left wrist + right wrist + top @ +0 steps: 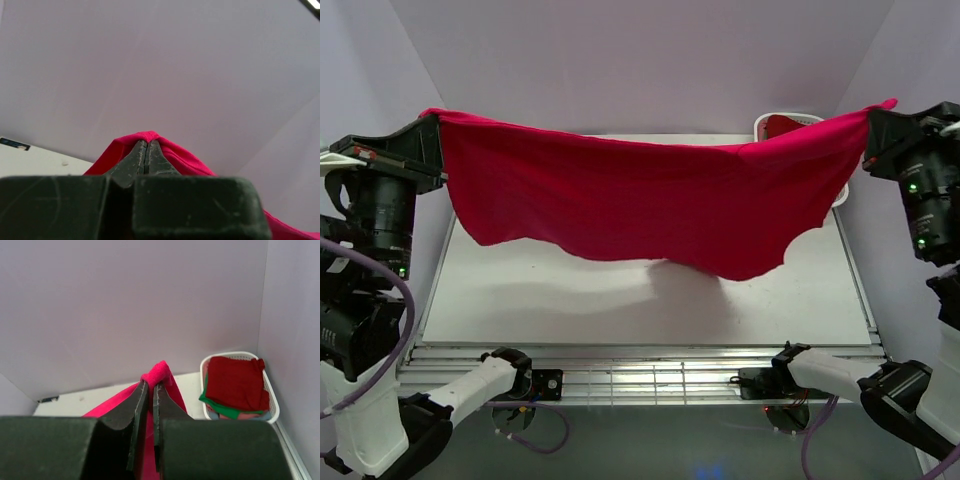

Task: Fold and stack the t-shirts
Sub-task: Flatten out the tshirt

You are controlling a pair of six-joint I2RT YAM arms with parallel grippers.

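Left claw (146, 146) is pinched tight on one corner of the crimson t-shirt (650, 205), with cloth bunched over its tips. Right claw (150, 386) is clamped just the same on the opposite corner, a nub of fabric poking up past the tips. Both arms are up high and wide apart, and the shirt hangs stretched between them like a banner. It sags in the middle, its wavy lower edge above the table (620, 300) and a shadow beneath. Out in the far right corner, the white basket (230, 354) holds a folded dark red t-shirt (235, 382) on top, with a green t-shirt (220, 408) peeking out underneath.
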